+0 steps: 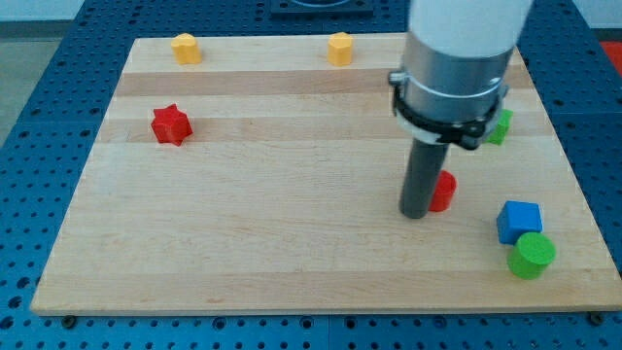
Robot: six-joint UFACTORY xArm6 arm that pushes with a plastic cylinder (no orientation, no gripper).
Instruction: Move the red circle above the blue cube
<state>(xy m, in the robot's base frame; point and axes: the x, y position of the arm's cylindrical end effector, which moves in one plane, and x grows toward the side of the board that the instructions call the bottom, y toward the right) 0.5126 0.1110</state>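
Evidently little is left: the red circle is touched on its left by my tip, no pincer being fitted. It lies near the blue cube, up-left; a rightward push is needed on the bench.

Setting looked like robotics lab bench. Pale wooden board lay on blue perforated metal table with regular hole grid. Grey-and-white cylindrical robot arm hung over board; small coloured plastic blocks lay scattered on it.
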